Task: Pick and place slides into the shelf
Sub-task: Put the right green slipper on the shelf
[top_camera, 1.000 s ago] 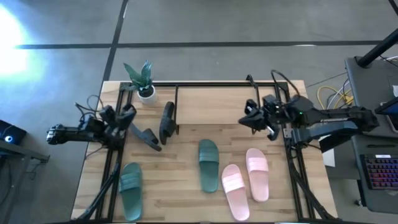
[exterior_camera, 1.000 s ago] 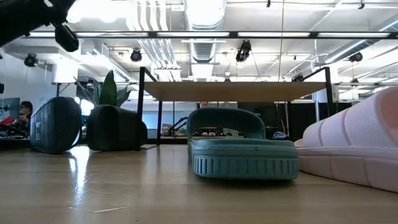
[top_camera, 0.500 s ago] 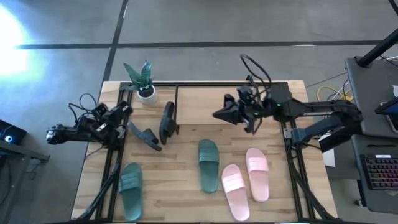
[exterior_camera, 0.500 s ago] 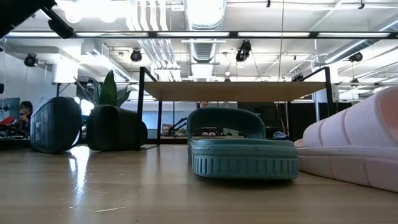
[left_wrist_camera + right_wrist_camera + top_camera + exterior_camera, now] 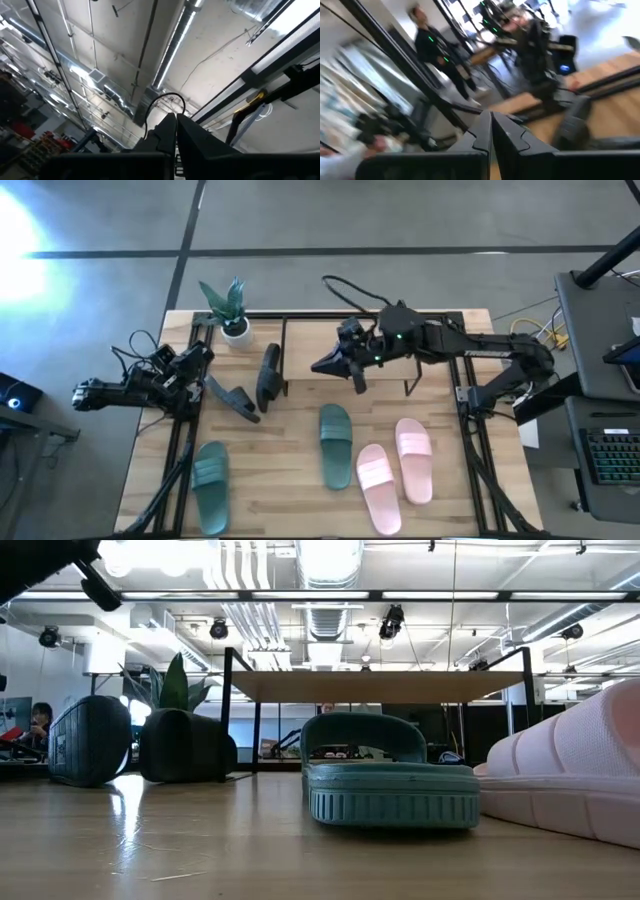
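Note:
The shelf [image 5: 300, 340], a black frame with a light top board [image 5: 380, 686], stands at the table's far middle. Two black slides [image 5: 268, 375] [image 5: 232, 398] stand on edge by its left end, dark humps in the low view [image 5: 90, 740] [image 5: 185, 745]. One green slide [image 5: 336, 445] [image 5: 390, 780] lies flat mid-table, another [image 5: 210, 485] near the left front. The pink pair [image 5: 375, 475] [image 5: 413, 458] lies right of centre. My right gripper [image 5: 322, 365] [image 5: 491, 122] hovers shut over the shelf's left part, pointing left. My left gripper [image 5: 205, 352] [image 5: 176, 122] waits shut at the left edge, tipped upward.
A potted plant [image 5: 232, 310] stands at the far left corner beside the shelf. Black rails [image 5: 180, 450] [image 5: 478, 460] run along both side edges. Bare wood lies between the left green slide and the middle one. People show in the room beyond the table [image 5: 432, 47].
My right gripper has reached from the shelf's right end toward the left, rising over the shelf board and levelling out, and has stayed shut. My left gripper has tipped a little further upward at the left edge. No slide has moved.

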Robot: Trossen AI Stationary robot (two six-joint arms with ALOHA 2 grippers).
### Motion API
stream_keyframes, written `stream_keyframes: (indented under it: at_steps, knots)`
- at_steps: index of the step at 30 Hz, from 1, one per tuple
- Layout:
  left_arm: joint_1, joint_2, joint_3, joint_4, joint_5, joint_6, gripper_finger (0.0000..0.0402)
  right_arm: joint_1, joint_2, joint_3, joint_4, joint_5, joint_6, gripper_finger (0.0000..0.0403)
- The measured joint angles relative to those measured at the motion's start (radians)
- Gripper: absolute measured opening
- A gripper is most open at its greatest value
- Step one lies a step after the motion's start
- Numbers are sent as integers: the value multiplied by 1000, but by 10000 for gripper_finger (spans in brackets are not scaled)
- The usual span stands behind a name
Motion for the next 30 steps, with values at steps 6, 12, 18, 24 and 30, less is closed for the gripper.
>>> stream_keyframes:
  at_steps: [6,12,18,24,30]
  knots:
    - [0,-4,5,-3,4,38,0,-24,24,106,-306,9,-145,51]
    - [-1,11,-7,-17,41,36,0,-4,80,183,-513,11,-211,139]
    - [-1,26,-8,-27,9,32,0,71,131,261,-749,144,-217,174]
    - [-1,32,-8,-75,15,33,0,160,197,361,-986,399,-86,176]
    - [-1,44,-8,-169,6,103,0,279,282,431,-1094,578,73,176]
